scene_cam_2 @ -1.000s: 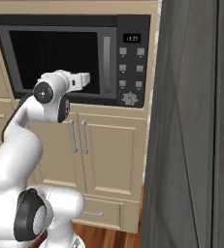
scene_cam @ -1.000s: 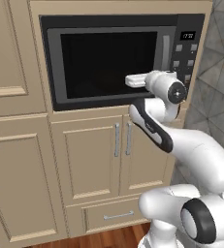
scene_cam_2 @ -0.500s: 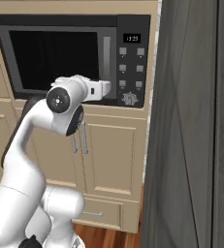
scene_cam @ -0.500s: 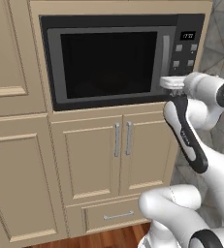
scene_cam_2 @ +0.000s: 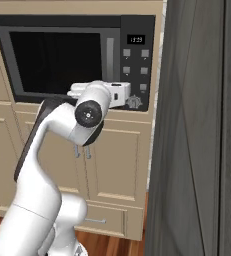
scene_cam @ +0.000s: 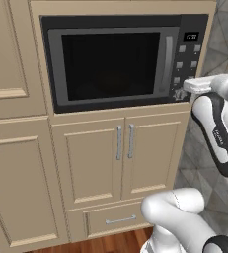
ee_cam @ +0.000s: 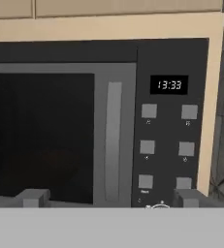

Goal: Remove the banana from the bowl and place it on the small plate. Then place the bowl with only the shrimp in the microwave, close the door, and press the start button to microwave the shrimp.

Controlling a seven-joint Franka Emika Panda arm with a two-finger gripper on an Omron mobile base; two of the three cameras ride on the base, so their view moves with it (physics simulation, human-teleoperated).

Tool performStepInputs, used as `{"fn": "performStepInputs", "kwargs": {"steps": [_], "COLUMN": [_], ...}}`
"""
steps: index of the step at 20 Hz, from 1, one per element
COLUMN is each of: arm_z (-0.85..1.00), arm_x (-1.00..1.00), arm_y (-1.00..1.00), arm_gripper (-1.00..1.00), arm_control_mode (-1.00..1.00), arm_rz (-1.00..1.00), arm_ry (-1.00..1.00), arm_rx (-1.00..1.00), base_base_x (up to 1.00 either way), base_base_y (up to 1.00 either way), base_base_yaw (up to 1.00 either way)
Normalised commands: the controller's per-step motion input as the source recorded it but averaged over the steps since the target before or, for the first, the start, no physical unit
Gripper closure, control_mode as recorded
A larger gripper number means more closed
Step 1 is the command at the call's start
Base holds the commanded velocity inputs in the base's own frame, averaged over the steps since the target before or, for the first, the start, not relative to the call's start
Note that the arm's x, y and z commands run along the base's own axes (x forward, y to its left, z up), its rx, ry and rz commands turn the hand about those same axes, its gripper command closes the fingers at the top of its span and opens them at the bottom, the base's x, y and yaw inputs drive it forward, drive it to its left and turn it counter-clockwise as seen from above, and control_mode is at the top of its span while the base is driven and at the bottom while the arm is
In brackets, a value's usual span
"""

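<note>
Final step in hand: door (scene_cam: 110, 64) of the microwave (scene_cam: 125, 62) shut, upper centre of frame. Tool (ee_cam: 108, 197) spread wide, grasping nothing, level with the button panel (ee_cam: 168, 145) at lower right. Next, probably: nudge forward onto the start button; exact button unclear.

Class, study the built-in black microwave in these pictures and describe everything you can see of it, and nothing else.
The built-in black and dark grey microwave sits in a beige cabinet wall above two cabinet doors. Its wide door is shut, with a dark glass window and a long grey vertical bar handle. On the right, a panel carries a small digital display reading 13:33 and square grey buttons in two columns. The robot's white gripper, jaws open, is at the panel's bottom; contact cannot be told.
</note>
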Motion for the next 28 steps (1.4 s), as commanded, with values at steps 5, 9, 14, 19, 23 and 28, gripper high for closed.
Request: {"fn": "performStepInputs", "kwargs": {"steps": [5, 9, 14, 19, 23, 28], "arm_z": [-0.25, -0.38, -0.17, -0.09, -0.07, -0.13], "arm_x": [-0.02, 0.14, 0.16, 0.33, 0.36, 0.30], "arm_y": [-0.22, 0.03, -0.03, -0.01, 0.00, 0.00], "arm_gripper": [-1.00, -1.00, -1.00, -1.00, -1.00, -1.00], "arm_control_mode": [-1.00, -1.00, -1.00, -1.00, -1.00, -1.00], "arm_rz": [0.04, 0.07, 0.14, 0.07, 0.10, 0.11], "arm_ry": [-0.14, 0.10, 0.05, -0.07, -0.11, -0.05], "arm_rx": [-0.21, -0.33, -0.19, -0.09, -0.07, -0.05], "base_base_x": [0.00, 0.00, 0.00, 0.00, 0.00, 0.00], "base_base_y": [0.00, 0.00, 0.00, 0.00, 0.00, 0.00], "base_base_yaw": [0.00, 0.00, 0.00, 0.00, 0.00, 0.00]}}
